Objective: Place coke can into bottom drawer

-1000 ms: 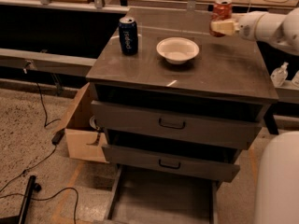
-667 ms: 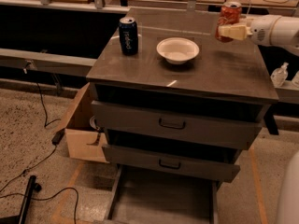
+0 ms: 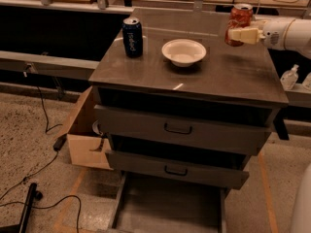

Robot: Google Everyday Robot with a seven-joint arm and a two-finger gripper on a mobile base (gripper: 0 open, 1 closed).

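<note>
The red coke can [image 3: 240, 17] is over the back right corner of the grey cabinet top [image 3: 218, 74]. My gripper [image 3: 234, 35] comes in from the right and is shut on the coke can; one cream finger [image 3: 243, 34] crosses the can's lower front. The can is held clear above the top. The bottom drawer [image 3: 165, 210] is pulled open at floor level below the two upper drawers, and its tray looks bare. My white arm [image 3: 286, 33] reaches in from the right edge.
A dark blue can [image 3: 132, 37] stands at the back left of the top. A white bowl [image 3: 183, 51] sits mid-top. The two upper drawers [image 3: 177, 129] stand slightly out. A cardboard box [image 3: 85, 140] sits left of the cabinet. Cables [image 3: 43, 169] lie on the floor. A small bottle [image 3: 290, 76] stands to the right.
My gripper and the coke can have moved together a little to the right and toward the front. The blue can, bowl and drawers have not moved.
</note>
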